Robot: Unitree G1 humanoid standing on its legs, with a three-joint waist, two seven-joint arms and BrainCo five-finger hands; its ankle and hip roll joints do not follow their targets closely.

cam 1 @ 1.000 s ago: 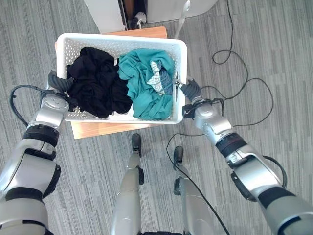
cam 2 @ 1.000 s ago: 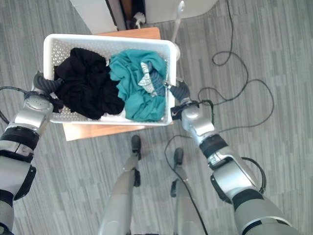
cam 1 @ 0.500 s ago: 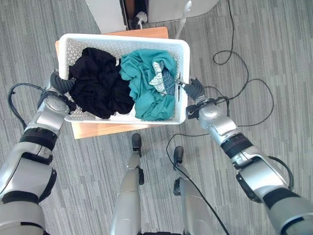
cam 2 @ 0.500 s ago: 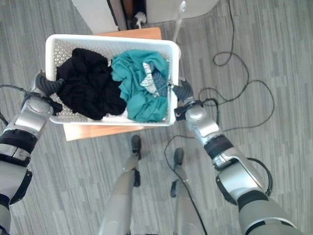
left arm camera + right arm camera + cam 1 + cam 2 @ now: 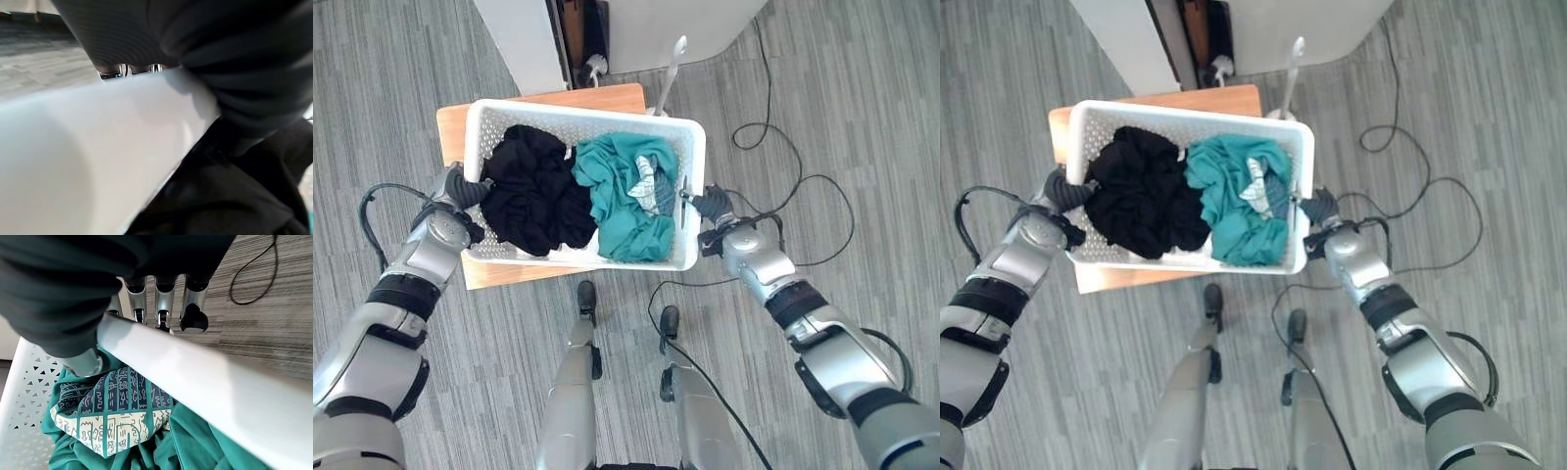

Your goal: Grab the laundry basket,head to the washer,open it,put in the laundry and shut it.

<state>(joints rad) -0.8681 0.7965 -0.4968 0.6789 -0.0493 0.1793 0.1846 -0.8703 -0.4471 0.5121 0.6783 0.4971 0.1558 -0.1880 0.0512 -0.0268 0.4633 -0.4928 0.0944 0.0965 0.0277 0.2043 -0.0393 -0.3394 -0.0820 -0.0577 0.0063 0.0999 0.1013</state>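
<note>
- While both hands grip it, the white basket [image 5: 690,186] sits over a wooden table [image 5: 538,99], right end hanging past the table's right side.
- Left hand [image 5: 460,189] at basket's left rim; in its wrist view the dark cover is hooked over the rim [image 5: 93,147], fingers under it – clamped on rim.
- Right hand [image 5: 713,206] at right rim; fingers [image 5: 164,308] curl under on the outside, thumb [image 5: 85,363] inside, pinching the rim.
- Inside: black clothes [image 5: 533,201] on left, teal clothes [image 5: 626,196] on right w/ a patterned cloth [image 5: 110,416] on top.
- Beyond the table: white cabinet [image 5: 524,39], grey carpet floor [image 5: 862,117] all round.
</note>
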